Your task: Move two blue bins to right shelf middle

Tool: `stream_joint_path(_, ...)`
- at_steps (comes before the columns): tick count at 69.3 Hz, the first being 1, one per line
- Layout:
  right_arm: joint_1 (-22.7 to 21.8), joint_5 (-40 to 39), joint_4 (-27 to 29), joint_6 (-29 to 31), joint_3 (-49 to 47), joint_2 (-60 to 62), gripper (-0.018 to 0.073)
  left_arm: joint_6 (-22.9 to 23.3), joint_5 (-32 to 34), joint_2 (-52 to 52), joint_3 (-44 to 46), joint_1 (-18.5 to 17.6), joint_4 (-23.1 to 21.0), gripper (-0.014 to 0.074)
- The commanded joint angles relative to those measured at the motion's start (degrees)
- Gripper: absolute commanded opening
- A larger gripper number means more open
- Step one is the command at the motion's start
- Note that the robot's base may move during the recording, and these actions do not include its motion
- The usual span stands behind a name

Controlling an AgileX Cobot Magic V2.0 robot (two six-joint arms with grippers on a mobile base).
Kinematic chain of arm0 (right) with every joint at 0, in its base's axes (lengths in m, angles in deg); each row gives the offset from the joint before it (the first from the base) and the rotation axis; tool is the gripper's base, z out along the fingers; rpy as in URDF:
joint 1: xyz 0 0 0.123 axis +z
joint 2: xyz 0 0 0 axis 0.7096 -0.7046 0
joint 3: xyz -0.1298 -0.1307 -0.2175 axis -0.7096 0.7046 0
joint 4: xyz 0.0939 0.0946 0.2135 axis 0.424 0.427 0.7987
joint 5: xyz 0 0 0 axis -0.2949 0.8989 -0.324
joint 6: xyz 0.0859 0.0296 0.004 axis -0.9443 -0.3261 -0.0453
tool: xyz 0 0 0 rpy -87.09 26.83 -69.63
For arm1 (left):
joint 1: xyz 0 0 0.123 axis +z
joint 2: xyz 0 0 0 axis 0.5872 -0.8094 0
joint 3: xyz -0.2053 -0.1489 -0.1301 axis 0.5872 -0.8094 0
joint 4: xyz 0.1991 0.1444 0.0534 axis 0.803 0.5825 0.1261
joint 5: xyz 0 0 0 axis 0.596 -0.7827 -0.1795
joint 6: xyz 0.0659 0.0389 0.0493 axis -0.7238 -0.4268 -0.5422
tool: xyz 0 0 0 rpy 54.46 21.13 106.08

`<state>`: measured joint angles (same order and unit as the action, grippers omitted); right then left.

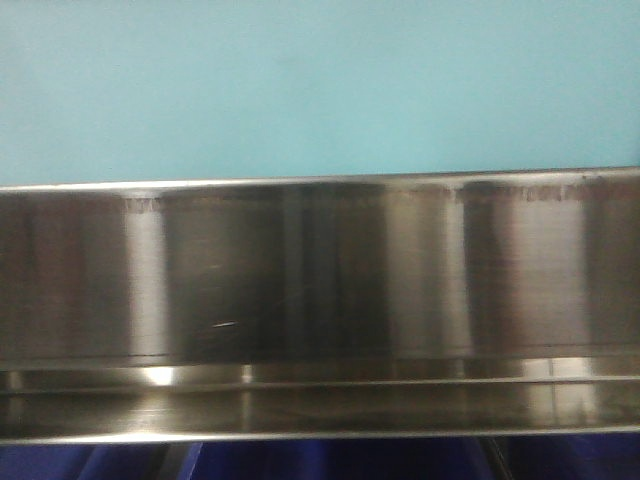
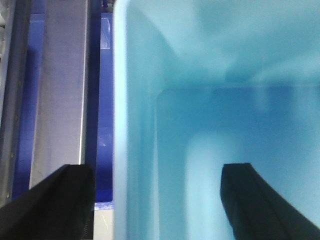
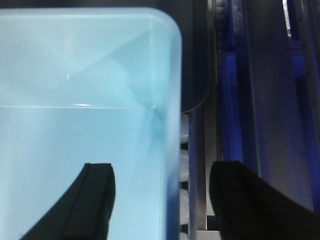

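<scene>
**Front and wrist cameras: pale bin rides above steel shelf rail, pincers astride its walls**

The exterior front-facing view is filled edge to edge: the smooth wall of a pale blue bin [image 1: 320, 90] takes up the upper part, directly above the mirror-like steel front rail [image 1: 320, 290] of the shelf tier. Slivers of dark blue bins [image 1: 330, 460] show beneath the rail. Whether the pale bin rests on the tier or hangs over it cannot be told.

From the left wrist, the left gripper [image 2: 157, 167] stands wide apart astride the bin's left wall, one black finger outside it over the metal rack, the other inside the bin. Neither finger is seen pressing the wall.

From the right wrist, the right gripper [image 3: 162, 167] mirrors this at the bin's right wall near a rounded corner. One finger is inside and one outside, and clear gaps separate both from the rim. Rack metal and more dark blue plastic run alongside.
</scene>
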<state>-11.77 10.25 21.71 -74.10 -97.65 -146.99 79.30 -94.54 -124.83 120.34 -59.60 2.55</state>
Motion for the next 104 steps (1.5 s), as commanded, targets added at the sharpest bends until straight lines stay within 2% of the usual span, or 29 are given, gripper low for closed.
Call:
stream_joint_path(1, -0.27, 0.18, 0.18, 0.2, 0.38, -0.15, 0.0307, 0.0, -1.51, -0.27, -1.09, 0.09, -0.39, 0.0424)
stream_joint_path(23, -0.27, 0.39, 0.18, 0.2, 3.4, -0.15, 0.0307, 0.0, -1.51, -0.27, -1.09, 0.09, -0.39, 0.0424)
stream_joint_path(49, -0.27, 0.03, 0.18, 0.2, 2.29, 1.09, 0.0307, 0.0, -1.51, -0.05, -1.09, 0.09, -0.41, 0.0424)
stream_joint_path(77, -0.16, 4.87, -1.36, 0.2, -4.92, 1.7, 0.0307, 0.0, -1.51, 4.1, 1.3, -0.01, -0.64, 0.0424)
stream_joint_path(85, -0.16, 4.87, -1.08, 0.37, -6.08, 2.14, 0.0307, 0.0, -1.51, 5.35, 1.18, -0.01, -2.07, 0.0424)
stream_joint_path(96, -0.04, 4.87, 4.48, 1.35, -4.06, 4.08, 0.0307, -0.46, -1.51, 6.11, 1.18, -0.01, -5.98, 0.0424)
stream_joint_path(104, -0.04, 4.87, 4.02, 1.75, -2.26, 5.36, 0.0307, -1.38, -1.51, 6.11, 0.77, -0.01, -6.28, 0.0424)
